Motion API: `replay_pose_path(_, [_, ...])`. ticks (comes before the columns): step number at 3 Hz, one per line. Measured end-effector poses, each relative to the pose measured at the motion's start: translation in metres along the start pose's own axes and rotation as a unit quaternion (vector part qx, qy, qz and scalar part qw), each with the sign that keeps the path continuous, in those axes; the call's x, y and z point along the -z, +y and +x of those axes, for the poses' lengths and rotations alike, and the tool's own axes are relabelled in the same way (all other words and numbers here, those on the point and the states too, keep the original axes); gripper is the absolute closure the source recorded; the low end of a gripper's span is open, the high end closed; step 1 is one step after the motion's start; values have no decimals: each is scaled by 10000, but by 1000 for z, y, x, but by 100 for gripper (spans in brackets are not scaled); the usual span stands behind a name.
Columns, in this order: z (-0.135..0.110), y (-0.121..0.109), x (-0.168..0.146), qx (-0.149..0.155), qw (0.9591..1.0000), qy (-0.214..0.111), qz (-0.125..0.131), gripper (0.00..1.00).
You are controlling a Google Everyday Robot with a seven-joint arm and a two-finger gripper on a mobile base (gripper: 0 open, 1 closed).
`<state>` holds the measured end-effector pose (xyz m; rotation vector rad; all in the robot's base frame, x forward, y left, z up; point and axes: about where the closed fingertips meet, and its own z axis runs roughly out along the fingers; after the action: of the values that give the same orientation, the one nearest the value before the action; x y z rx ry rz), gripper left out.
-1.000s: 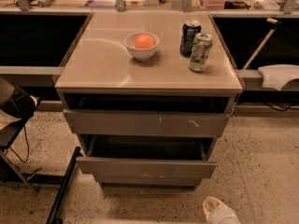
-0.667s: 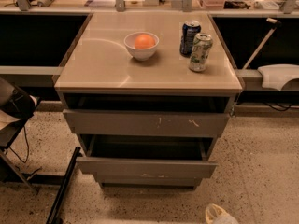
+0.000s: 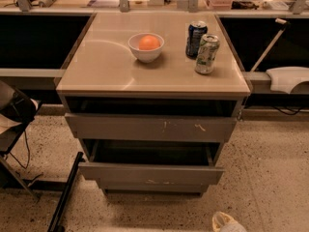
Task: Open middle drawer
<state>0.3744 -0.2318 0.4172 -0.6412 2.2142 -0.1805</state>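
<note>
**Middle drawer (image 3: 152, 174) found drawn out, gripper (image 3: 227, 222) low at the bottom edge**

The cabinet (image 3: 111, 64) was seen beyond the gripper, up and to its left, on a speckled floor (image 3: 275, 178). Only a pale tip of the gripper was shown, apart from the cabinet and just right of its foot. How wide it was set could not be told.

The widest drawer front (image 3: 145, 128), marked with white scratches, was placed farthest above the gripper. It was pulled slightly forward, with a dark gap left over it. The middle drawer was found beneath it, nearer the gripper, drawn out so that its dark interior was exposed. The narrowest drawer front (image 3: 153, 187) was set closest to the gripper, below and behind the middle one.

On the cabinet top, well beyond the gripper, a white bowl (image 3: 145, 56) holding an orange (image 3: 149, 42) was placed left of two cans. A dark can (image 3: 196, 37) and a green-and-white can (image 3: 206, 54) were stood just beside each other.
</note>
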Motion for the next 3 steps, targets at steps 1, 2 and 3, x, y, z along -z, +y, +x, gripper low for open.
replay_pose_path(1, [0, 0, 0, 0, 10000, 0, 0, 11])
replay_pose_path(2, [0, 0, 0, 1, 10000, -1, -1, 0])
replay_pose_path(3, [-33, 19, -27, 614, 9968, -217, -457, 0])
